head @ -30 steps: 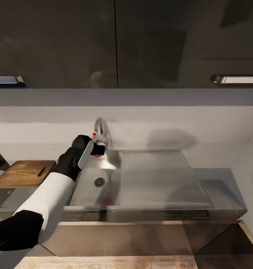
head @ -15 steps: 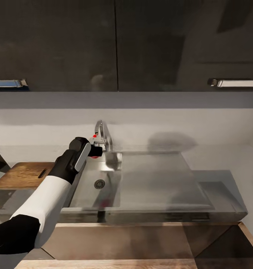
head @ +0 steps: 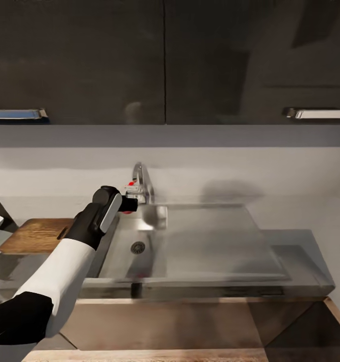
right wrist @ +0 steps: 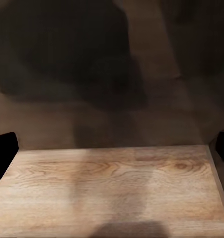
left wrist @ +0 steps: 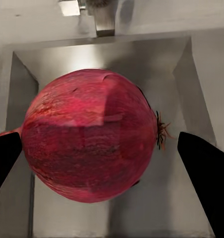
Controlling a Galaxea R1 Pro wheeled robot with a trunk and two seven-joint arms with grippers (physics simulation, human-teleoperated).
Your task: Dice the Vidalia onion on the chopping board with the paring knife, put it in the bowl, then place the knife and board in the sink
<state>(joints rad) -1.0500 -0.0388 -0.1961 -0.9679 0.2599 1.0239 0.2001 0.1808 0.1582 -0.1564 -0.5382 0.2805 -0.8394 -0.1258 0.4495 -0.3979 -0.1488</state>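
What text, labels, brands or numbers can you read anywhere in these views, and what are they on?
None: no readable text in any view.
Vidalia onion held in the left end effector: plain red skin, no sticker.
Chopping board: bare wood grain, no mark.
Sink and tap: no brand; the red knob is unmarked.
Dark wall cabinets: blank fronts.

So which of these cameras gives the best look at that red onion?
The left wrist view: the Vidalia onion sits large between the left gripper's dark fingers, skin and root tuft plain, the sink below. In the head view only a red sliver peeks past the gripper. The right wrist view faces a wooden surface instead.
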